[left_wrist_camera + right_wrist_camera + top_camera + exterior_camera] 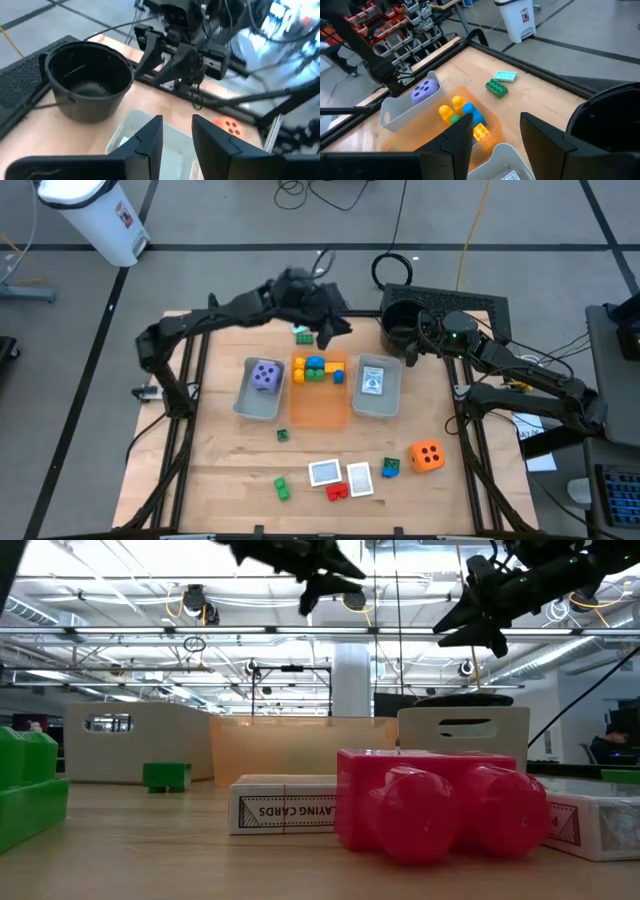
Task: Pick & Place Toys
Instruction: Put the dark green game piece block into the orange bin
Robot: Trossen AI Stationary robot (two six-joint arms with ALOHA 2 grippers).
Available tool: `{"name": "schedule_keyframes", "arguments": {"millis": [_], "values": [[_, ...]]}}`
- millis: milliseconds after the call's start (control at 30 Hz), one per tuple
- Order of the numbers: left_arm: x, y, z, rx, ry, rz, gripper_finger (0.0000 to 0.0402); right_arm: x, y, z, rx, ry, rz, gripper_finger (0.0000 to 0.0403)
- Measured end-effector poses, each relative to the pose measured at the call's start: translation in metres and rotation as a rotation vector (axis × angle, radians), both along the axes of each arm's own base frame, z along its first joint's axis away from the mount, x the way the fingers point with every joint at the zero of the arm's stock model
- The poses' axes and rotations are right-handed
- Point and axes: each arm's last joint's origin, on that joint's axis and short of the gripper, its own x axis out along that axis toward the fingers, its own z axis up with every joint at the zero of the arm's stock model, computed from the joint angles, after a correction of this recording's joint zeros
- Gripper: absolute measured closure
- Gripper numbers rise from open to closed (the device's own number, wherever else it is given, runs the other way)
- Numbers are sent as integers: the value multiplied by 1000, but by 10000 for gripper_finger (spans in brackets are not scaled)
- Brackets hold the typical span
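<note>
Toys lie in three trays and on the table. A purple die sits in the left grey tray. Yellow, blue and green bricks lie in the orange tray. A card lies in the right grey tray. A green brick and a teal card rest on the wood at the far side. My left gripper hangs open and empty in the air above the trays' far ends. My right gripper is raised beside the black bucket, open and empty.
Near the table's front edge lie two whitish cards, a red brick, green bricks, a blue-green brick and an orange die. A small green piece lies mid-table. Black frame rails run along both table sides.
</note>
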Motion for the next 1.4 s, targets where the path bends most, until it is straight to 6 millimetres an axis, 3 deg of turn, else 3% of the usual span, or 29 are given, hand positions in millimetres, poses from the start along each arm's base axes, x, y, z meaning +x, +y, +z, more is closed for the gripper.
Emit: {"name": "schedule_keyframes", "arguments": {"millis": [267, 467, 633, 933, 1167, 1400], "values": [[-70, -14, -38, -35, 12, 196, 298, 4, -3, 4, -32, -38, -17, 245], [-113, -15, -39, 22, 9, 358, 298, 17, -12, 5, -59, -104, -21, 245], [-126, -2, -35, 63, -4, 441, 298, 32, -22, 3, -60, -169, -26, 245], [-128, 28, -39, 154, 39, 405, 290, 48, -32, -6, 18, -231, -33, 245], [-101, 56, -55, 201, 276, 331, 208, 50, -33, -7, 21, -225, -12, 245], [-72, 77, -81, 399, 520, 125, 149, 50, -33, -8, 24, -220, -13, 245]]}}
